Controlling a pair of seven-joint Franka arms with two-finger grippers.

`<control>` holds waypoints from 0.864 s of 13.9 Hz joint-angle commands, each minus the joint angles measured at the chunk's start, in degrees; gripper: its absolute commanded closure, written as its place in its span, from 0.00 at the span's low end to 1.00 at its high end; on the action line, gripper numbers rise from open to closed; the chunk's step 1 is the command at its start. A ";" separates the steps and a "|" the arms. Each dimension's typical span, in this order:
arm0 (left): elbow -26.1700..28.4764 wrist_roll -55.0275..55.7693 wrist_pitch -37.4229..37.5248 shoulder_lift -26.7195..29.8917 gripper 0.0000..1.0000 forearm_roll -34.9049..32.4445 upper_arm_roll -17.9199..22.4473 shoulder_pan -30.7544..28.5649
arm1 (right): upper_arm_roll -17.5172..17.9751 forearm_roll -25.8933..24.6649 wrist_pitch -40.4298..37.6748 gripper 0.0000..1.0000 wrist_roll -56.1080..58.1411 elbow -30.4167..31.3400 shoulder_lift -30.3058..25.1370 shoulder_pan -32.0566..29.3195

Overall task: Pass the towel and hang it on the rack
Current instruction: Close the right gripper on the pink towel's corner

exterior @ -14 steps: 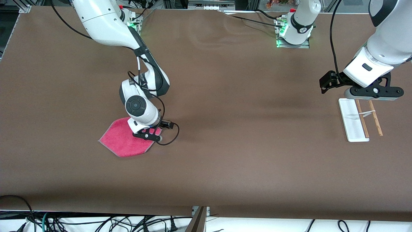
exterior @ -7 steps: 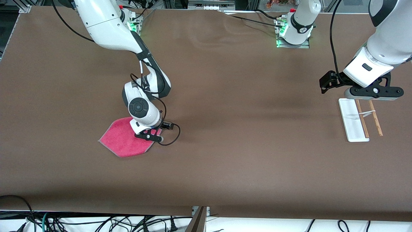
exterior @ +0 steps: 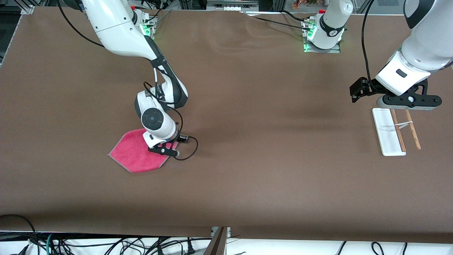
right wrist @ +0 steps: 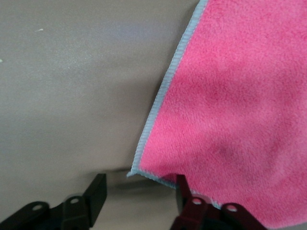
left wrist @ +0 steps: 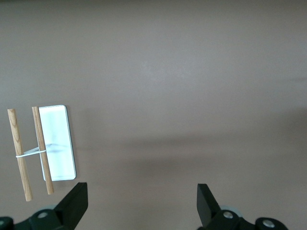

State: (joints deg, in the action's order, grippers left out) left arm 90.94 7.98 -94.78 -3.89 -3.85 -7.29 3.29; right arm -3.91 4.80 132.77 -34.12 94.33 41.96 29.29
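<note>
1. Lying flat on the tabletop (exterior: 247, 170) toward the right arm's end, the towel (exterior: 136, 156) shows its pink side up, with its thin grey edge (right wrist: 158, 103) running up to a corner.
2. That corner sits between the spread fingers (right wrist: 96, 194) of the right hand (exterior: 169, 148), which is low over it, open and not yet closed on the cloth; one fingertip is over bare tabletop and the other over pink pile.
3. Open brown surface stretches from the towel toward the left arm's end.
4. The left hand (exterior: 407, 102) waits in the air over bare tabletop to one side of the rack (exterior: 393, 131), fingers (left wrist: 76, 203) wide apart and holding nothing.
5. Count: one towel, one rack with two wooden rods (left wrist: 42, 148) and one white base plate (left wrist: 60, 143), two hands.
</note>
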 commanded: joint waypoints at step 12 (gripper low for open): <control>-1.82 -0.95 0.65 -0.77 0.00 -0.10 0.00 0.14 | -0.14 0.83 -9.24 1.00 -0.94 -3.78 -3.45 0.68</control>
State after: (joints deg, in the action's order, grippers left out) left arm 90.92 7.98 -94.78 -3.89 -3.85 -7.30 3.29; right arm -4.12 4.80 130.36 -34.12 92.81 41.62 29.42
